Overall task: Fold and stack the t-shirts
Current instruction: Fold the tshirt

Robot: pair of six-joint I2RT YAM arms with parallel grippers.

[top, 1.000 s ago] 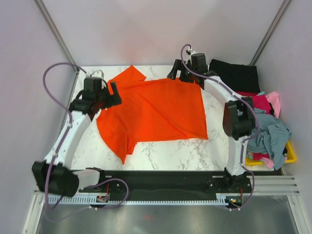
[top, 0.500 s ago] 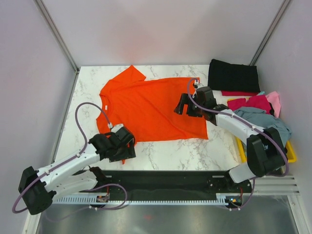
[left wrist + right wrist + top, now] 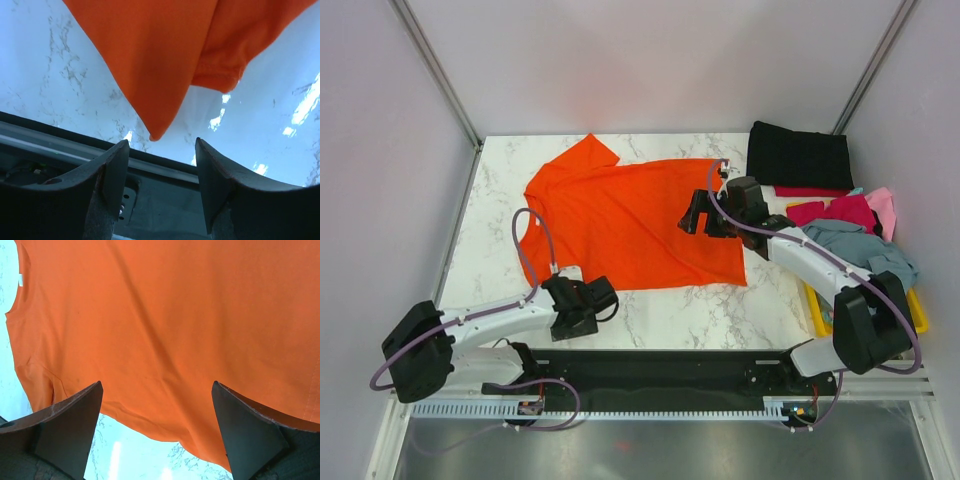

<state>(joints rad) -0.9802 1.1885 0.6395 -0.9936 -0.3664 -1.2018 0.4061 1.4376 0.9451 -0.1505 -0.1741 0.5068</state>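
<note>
Top view: the orange t-shirt (image 3: pixel 630 215) lies flat on the table (image 3: pixel 720 310), with the left gripper (image 3: pixel 598 297) at its near edge and the right gripper (image 3: pixel 697 215) over it.
Left wrist: jaws half apart and empty; a cloth corner (image 3: pixel 155 134) sits just ahead, so closing may miss it.
Right wrist: jaws wide and empty above the cloth.

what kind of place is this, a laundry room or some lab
Most likely a robotics lab test cell, not a home: a left arm and right arm bolted to a marble-look table, plain enclosing walls, a yellow bin heaped with t-shirts.
</note>
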